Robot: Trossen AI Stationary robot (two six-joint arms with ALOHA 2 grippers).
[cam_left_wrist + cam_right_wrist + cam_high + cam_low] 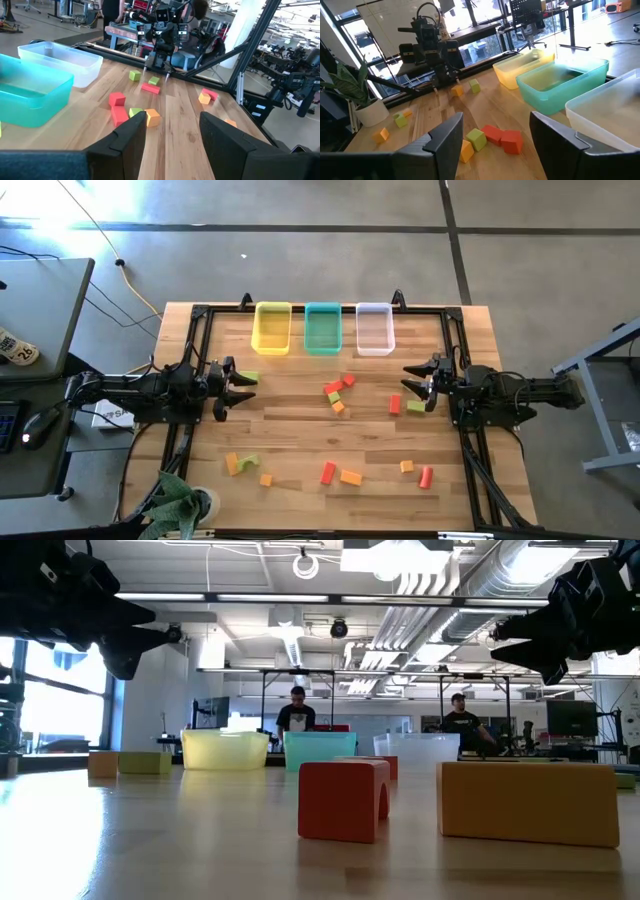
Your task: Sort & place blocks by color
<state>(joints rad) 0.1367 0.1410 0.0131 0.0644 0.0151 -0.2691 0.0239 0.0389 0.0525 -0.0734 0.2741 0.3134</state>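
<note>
High view: both our grippers, left gripper [232, 386] and right gripper [420, 388], hang open and empty; blocks [339, 393] lie scattered mid-table, near the bins [322, 328] — we should pick the closest, squarely

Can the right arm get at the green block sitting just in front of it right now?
Probably yes. The right end effector is open and holds nothing, and the green block lies beside it on bare table, with a red block and another green one nearby.
</note>
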